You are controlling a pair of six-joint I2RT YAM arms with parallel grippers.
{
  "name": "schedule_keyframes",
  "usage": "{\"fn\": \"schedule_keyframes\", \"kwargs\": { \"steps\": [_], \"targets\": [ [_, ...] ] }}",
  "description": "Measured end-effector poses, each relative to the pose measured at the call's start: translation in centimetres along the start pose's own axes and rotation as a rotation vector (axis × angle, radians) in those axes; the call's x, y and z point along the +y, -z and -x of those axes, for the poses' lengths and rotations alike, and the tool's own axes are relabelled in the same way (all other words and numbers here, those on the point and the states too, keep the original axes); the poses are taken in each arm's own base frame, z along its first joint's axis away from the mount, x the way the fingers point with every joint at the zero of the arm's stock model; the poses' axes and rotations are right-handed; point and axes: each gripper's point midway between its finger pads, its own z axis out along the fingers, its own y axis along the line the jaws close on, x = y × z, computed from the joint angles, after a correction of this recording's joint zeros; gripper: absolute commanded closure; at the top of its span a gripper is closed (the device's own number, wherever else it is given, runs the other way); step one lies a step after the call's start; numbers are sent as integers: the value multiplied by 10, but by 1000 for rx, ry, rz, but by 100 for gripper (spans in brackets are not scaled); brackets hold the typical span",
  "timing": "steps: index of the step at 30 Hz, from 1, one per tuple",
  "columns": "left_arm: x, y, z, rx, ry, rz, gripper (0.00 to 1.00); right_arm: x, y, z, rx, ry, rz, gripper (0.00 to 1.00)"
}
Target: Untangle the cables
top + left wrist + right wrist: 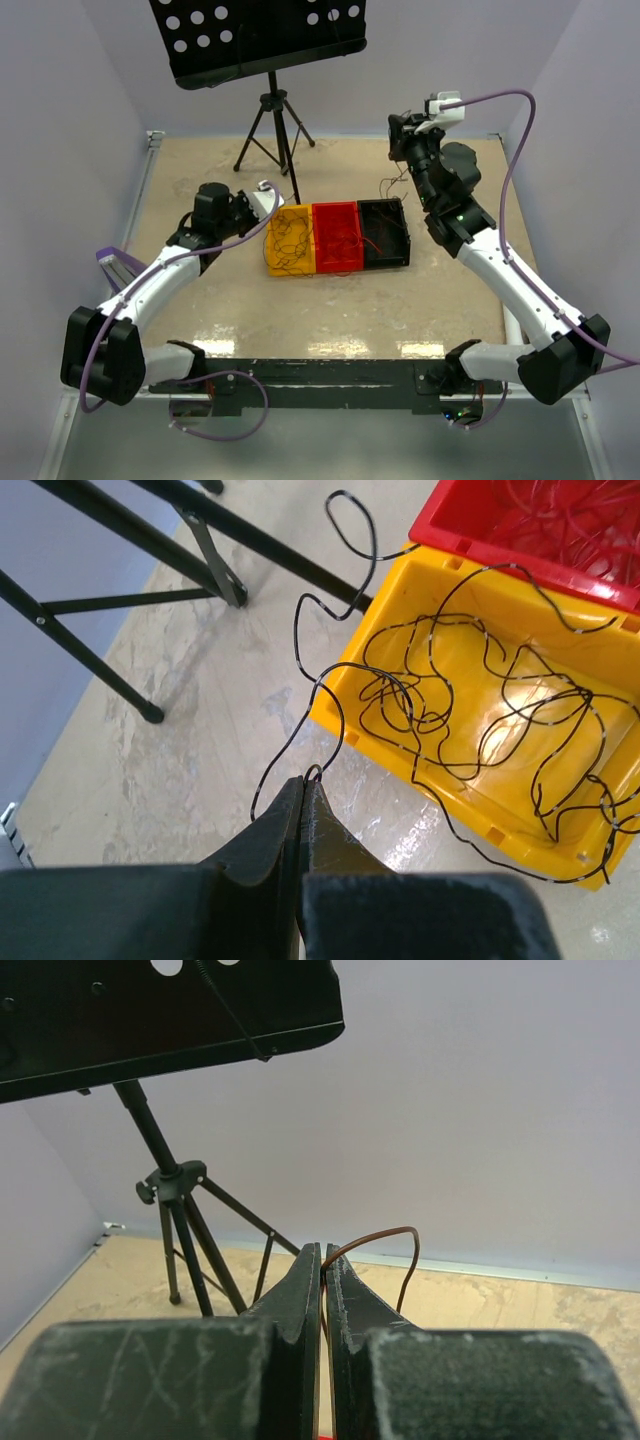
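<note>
The left tool [308, 780] is pressed together, with a thin black cable [400, 695] pinched at its very tip. It sits low over the tabletop [330, 310], just beside the far left corner of a yellow bin [470, 815]. From the pinch the black cable rises, curls over the bin's rim and joins a loose heap of loops inside the bin. Next to the yellow bin stands a red bin [530, 565] holding red cables [570, 515].

The right tool [323, 1255] is also closed, clamped on a reddish-brown cable [380, 1232] that arches out to one side. This tool is held high above the far right of the tabletop, and a thin strand hangs from it toward a black bin [385, 265]. A black stand [275, 110] rises behind the bins.

The step in hand looks like drawing single strands out of their piles, one per arm. The next move likely calls for a slow, steady pull away from the bins. If a loop snags, it could drag the whole heap or shift a bin.
</note>
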Motion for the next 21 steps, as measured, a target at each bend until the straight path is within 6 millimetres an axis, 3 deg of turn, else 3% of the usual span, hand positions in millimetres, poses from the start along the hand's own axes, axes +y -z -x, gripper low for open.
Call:
{"fn": "schedule_keyframes", "kwargs": {
  "steps": [8, 12, 21],
  "targets": [
    [16, 0, -14, 68, -34, 94, 100, 3, 2, 4, -9, -10, 17, 100],
    [26, 3, -17, 93, -34, 149, 100, 4, 6, 17, -31, -15, 23, 100],
    [23, 9, -14, 88, -8, 143, 100, 8, 28, 101, -197, -56, 49, 100]
  ]
}}
